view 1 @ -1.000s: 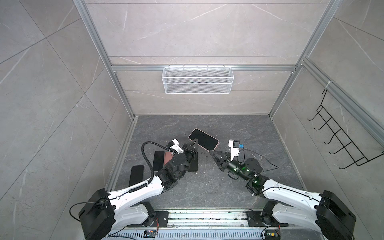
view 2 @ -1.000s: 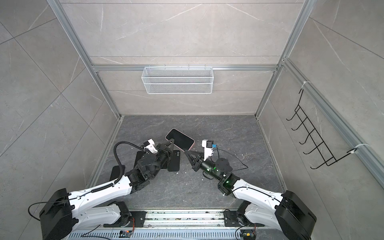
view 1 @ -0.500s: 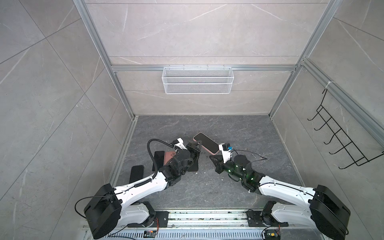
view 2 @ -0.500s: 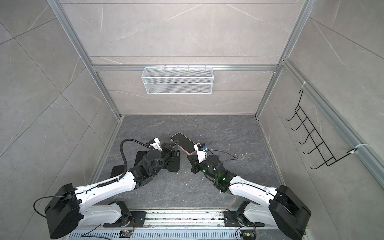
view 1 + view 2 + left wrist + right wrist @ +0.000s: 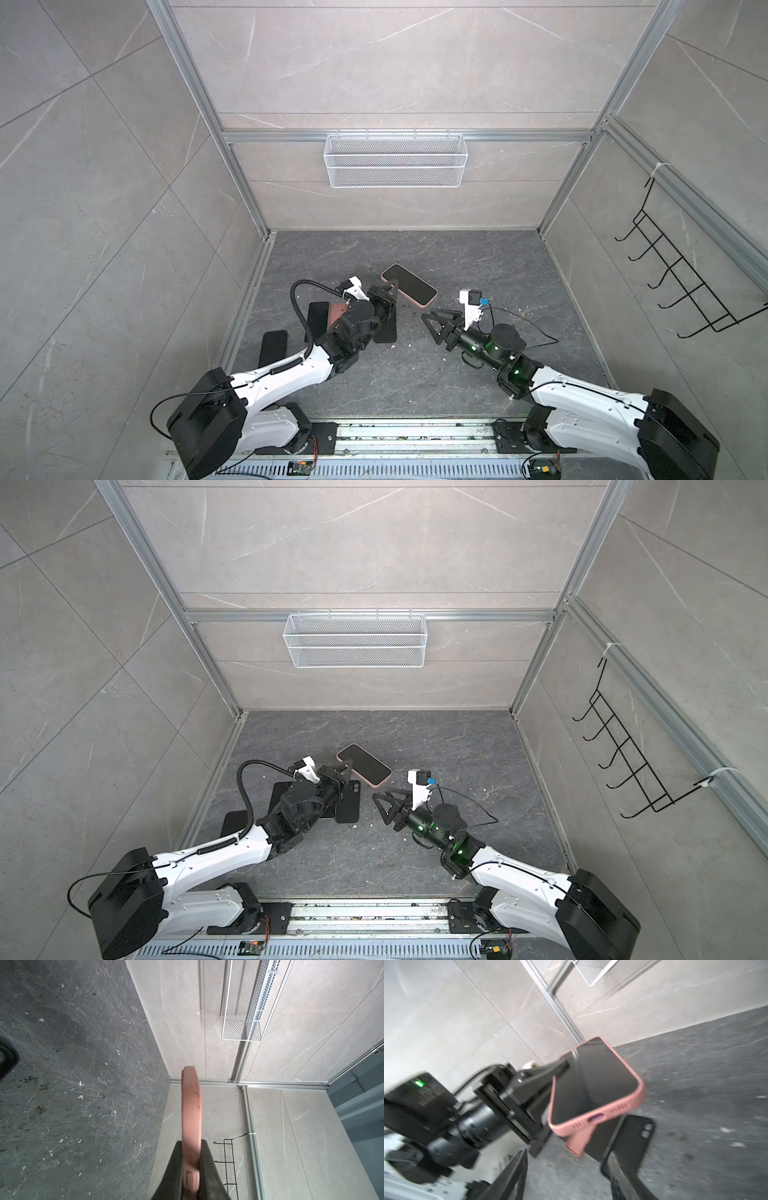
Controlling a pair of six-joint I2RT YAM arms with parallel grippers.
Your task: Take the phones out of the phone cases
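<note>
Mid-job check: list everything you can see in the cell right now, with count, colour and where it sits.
pink-cased phone: one, pink case with black screen, held off the floor by one end
black phone or case with camera lenses: one, black, flat on the floor under the left gripper
black slabs: at least two, black, flat on the floor near the left wall
reddish-brown slab: one, beside them, partly hidden by the left arm
white specks: several, scattered on the floor
floor: dark grey stone
wire basket: one, white, back wall
hook rack: one, black, right wall
left gripper: shut on the pink-cased phone
right gripper: open, empty, right of the phone
</note>
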